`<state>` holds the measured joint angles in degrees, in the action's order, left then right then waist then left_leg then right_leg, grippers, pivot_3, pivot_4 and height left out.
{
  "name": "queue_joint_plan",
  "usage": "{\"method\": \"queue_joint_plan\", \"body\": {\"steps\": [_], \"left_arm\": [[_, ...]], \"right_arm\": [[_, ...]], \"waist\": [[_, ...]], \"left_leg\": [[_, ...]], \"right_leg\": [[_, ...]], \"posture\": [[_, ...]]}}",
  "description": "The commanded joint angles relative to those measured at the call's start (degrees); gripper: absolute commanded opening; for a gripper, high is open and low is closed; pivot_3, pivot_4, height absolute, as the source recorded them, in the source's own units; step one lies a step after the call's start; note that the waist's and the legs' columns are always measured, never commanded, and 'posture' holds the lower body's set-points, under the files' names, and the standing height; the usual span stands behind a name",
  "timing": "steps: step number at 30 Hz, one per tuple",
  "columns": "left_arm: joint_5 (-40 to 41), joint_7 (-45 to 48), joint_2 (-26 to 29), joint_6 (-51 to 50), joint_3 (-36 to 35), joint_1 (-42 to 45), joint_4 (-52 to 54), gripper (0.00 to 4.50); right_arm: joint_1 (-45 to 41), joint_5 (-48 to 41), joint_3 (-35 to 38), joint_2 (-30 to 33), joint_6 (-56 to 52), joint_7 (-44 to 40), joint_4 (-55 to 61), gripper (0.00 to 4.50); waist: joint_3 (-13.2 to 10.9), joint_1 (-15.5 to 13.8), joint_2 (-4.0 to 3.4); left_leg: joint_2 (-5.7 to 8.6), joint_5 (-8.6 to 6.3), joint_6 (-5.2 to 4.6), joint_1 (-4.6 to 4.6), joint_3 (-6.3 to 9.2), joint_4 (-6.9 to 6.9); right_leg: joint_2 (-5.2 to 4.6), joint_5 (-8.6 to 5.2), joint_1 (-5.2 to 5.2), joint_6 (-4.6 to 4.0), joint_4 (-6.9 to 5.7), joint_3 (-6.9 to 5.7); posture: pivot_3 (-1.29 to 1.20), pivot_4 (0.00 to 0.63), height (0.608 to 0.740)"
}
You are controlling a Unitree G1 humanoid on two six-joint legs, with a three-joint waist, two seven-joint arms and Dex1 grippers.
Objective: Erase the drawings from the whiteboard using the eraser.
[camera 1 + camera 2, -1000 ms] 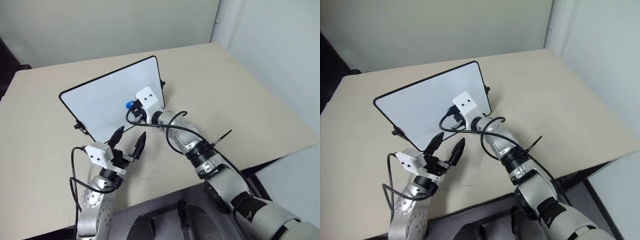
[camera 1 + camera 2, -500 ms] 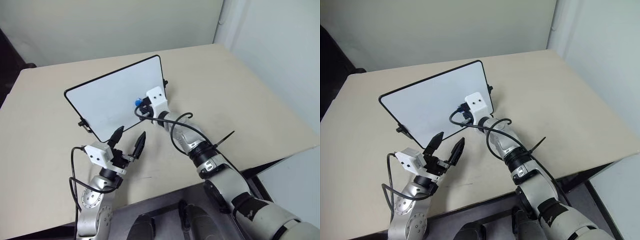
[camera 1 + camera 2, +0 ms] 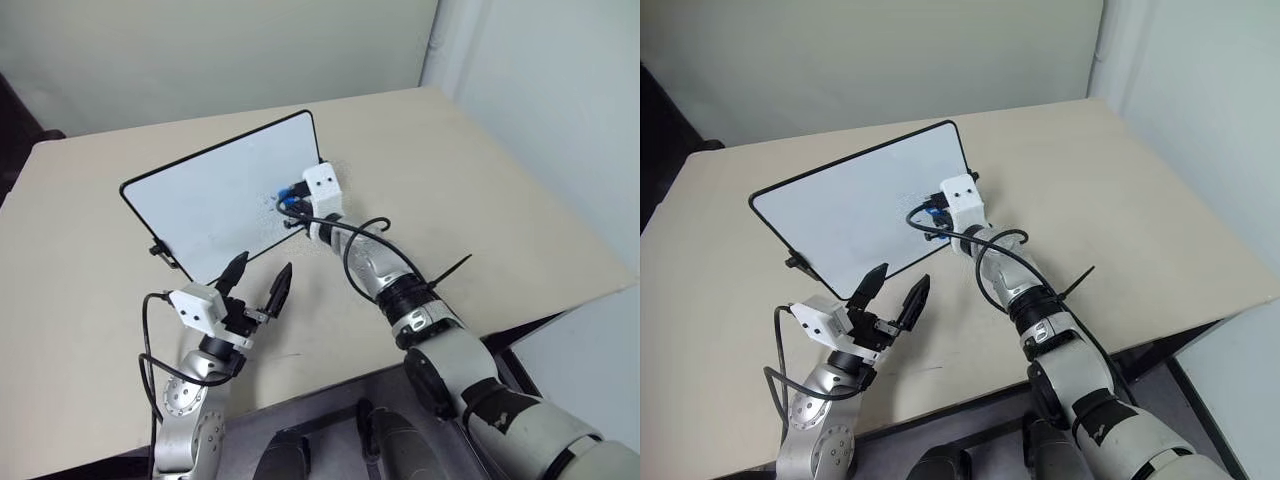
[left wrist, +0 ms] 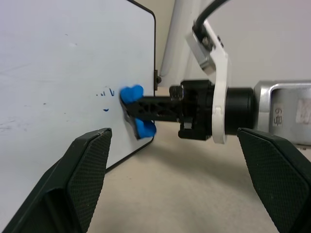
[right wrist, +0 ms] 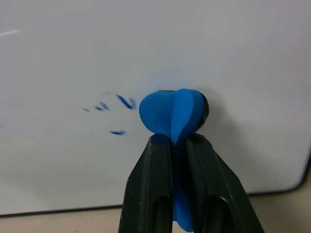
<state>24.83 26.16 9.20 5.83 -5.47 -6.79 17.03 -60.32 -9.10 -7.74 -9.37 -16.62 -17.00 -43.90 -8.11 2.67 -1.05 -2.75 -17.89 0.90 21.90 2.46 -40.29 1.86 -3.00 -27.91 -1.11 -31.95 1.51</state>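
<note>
The whiteboard (image 3: 200,200) stands on the table, black-framed, tilted with its right end farther away. My right gripper (image 5: 178,138) is shut on the blue eraser (image 5: 172,114), which is pressed against the board near its right edge. The eraser (image 3: 290,193) bulges where the fingers squeeze it. Of the drawings (image 5: 121,103), a few short blue dashes and specks show just beside the eraser, also as drawings (image 4: 107,93) from the other wrist. My left gripper (image 3: 258,278) hovers open and empty over the table, in front of the board's near edge.
The beige table (image 3: 480,190) extends to the right of the board and ends at an edge on the right (image 3: 600,290). Small black clips (image 3: 157,250) stick out from the board's frame. A black cable (image 3: 365,240) loops around my right forearm.
My right gripper has slid the eraser to the right across the board, toward its right edge. Faint blue remnants show where it passed. The left gripper has stayed put.
</note>
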Motion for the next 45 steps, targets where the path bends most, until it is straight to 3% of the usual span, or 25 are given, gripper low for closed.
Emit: {"method": "queue_joint_plan", "body": {"steps": [1, 4, 10, 20, 29, 45], "left_arm": [[0.38, 0.27, 0.19, 0.36, -0.07, 0.0, 1.52, 4.5], [0.42, 0.22, 0.21, 0.32, -0.1, -0.19, 1.74, 4.5], [0.46, 0.12, 0.18, 0.38, -0.18, -0.49, 1.98, 4.5], [0.57, 0.43, 0.28, 0.37, -0.21, -0.07, 1.34, 4.5], [0.3, 0.88, 0.5, 0.26, 0.0, 0.98, 0.34, 4.5], [0.31, 0.53, 0.07, 0.67, 0.1, 1.28, 0.01, 4.5]], "right_arm": [[2.47, 0.43, -4.48, -5.56, -0.43, -5.18, 5.47, 0.13], [4.07, 1.29, -8.6, -5.19, -0.74, -9.39, 7.19, 0.13], [5.05, 1.08, -10.95, -4.96, -2.16, -10.0, 7.93, 0.13], [-1.85, -2.87, 1.08, -3.08, -0.14, 0.29, -1.16, 0.13], [-4.65, -2.29, 5.91, -2.38, 2.31, 2.99, -6.58, 0.13], [1.46, -1.68, -4.63, -5.4, -3.26, -6.05, 8.49, 0.13]], "waist": [[0.0, 0.04, 0.0], [0.0, 0.06, 0.0], [0.01, -0.8, 0.01], [0.02, -1.13, 0.04], [0.01, -0.95, 0.05], [0.01, -0.39, 0.06]], "left_leg": [[0.0, -0.02, 0.02, 0.0, 0.0, 0.03], [-0.01, -0.07, 0.1, 0.03, -0.03, 0.11], [0.0, -0.15, 0.08, 0.07, -0.06, 0.08], [0.0, -0.14, -0.05, 0.04, -0.08, -0.17], [0.05, 0.01, -0.3, 0.01, -0.04, -0.36], [0.02, -0.27, -0.04, 0.07, -0.09, -0.23]], "right_leg": [[0.0, 0.0, -0.02, -0.01, 0.0, 0.0], [0.01, 0.0, -0.14, -0.01, 0.01, 0.0], [-0.04, -0.09, -0.13, -0.05, 0.04, 0.02], [-0.06, 0.09, -0.02, -0.12, -0.01, 0.03], [0.0, 0.31, 0.05, -0.03, 0.05, 0.01], [0.01, 0.18, -0.19, 0.03, 0.08, -0.01]], "posture": [[0.0, 0.15, 0.737], [0.0, 0.15, 0.737], [0.0, 0.15, 0.737], [0.0, 0.15, 0.737], [0.0, 0.15, 0.737], [0.0, 0.15, 0.737]]}}
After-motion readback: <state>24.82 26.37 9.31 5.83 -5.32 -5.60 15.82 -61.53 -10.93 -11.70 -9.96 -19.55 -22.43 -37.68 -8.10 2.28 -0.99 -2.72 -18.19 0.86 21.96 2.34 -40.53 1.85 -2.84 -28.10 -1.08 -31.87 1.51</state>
